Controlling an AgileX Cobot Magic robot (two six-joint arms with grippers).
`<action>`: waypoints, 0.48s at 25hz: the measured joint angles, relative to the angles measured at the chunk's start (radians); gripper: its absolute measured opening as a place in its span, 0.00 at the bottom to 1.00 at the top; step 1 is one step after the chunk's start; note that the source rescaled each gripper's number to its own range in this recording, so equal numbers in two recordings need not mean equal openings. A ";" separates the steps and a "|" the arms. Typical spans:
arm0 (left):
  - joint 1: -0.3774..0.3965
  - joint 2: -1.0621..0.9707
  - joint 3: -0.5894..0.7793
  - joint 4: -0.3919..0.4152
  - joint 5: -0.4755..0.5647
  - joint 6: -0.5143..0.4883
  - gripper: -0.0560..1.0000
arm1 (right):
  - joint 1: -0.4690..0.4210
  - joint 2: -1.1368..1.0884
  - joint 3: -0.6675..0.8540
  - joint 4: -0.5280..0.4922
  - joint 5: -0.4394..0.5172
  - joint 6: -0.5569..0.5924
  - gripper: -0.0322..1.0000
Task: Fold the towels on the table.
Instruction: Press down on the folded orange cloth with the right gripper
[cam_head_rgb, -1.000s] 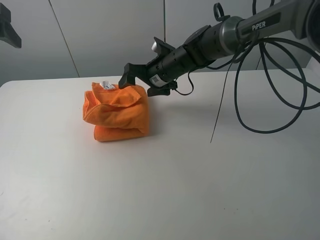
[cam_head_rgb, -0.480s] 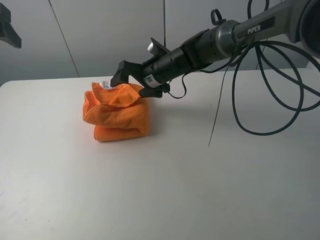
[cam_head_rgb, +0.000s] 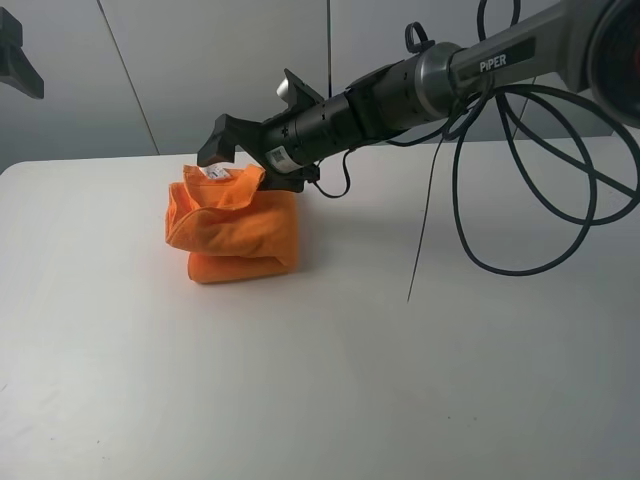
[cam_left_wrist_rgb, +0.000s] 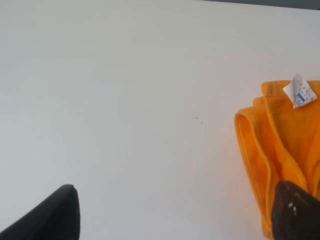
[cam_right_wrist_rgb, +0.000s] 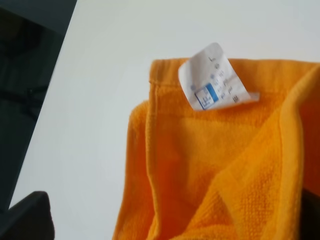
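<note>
The orange towel (cam_head_rgb: 235, 225) lies bunched in a loose, thick fold on the white table (cam_head_rgb: 400, 350), left of centre, its white label (cam_head_rgb: 212, 170) at the back top edge. My right gripper (cam_head_rgb: 240, 168) reaches across from the right and hovers open over the towel's back top edge, one finger on each side of that edge. The right wrist view shows the towel (cam_right_wrist_rgb: 200, 165) and label (cam_right_wrist_rgb: 217, 77) between the wide-apart fingertips (cam_right_wrist_rgb: 27, 215). My left gripper (cam_left_wrist_rgb: 175, 215) is open above bare table (cam_left_wrist_rgb: 125, 75), with the towel (cam_left_wrist_rgb: 280, 145) beside one fingertip (cam_left_wrist_rgb: 295, 210).
Black cables (cam_head_rgb: 520, 200) hang from the right arm in loops above the table's back right part. A dark piece of equipment (cam_head_rgb: 18, 55) shows at the upper left edge. A grey wall stands behind the table's far edge.
The right arm has reached further left, bringing its open gripper from the towel's right top corner to over the labelled back edge. The towel has barely changed shape.
</note>
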 joint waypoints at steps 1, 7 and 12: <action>0.000 0.000 0.000 -0.003 0.000 0.002 0.99 | 0.005 0.000 -0.007 0.011 -0.007 -0.003 1.00; 0.000 0.000 0.000 -0.011 0.000 0.009 0.99 | 0.043 0.002 -0.059 0.058 -0.047 -0.028 1.00; 0.000 0.000 0.000 -0.013 0.008 0.009 0.99 | 0.069 0.052 -0.123 0.063 -0.068 -0.014 1.00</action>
